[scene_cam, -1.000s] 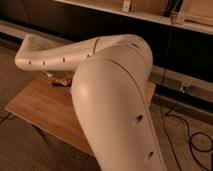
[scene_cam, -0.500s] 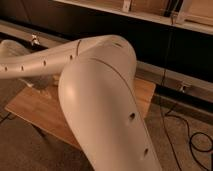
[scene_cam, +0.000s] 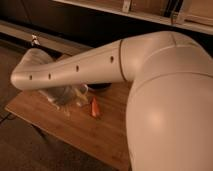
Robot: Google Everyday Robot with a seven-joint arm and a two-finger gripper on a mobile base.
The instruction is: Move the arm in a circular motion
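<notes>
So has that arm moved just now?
Yes. The arm swung its elbow right and its forearm lower across the table. The gripper is partly in sight.

The arm [scene_cam: 100, 62] runs off the right and bottom edges; it covers part of the wooden table [scene_cam: 50, 119] and most of a dark thing [scene_cam: 101, 86] behind it; the pale clump [scene_cam: 66, 95] beneath it is too blurred to name; the gripper is partly in sight, blurred, beneath the arm's far bend.
</notes>
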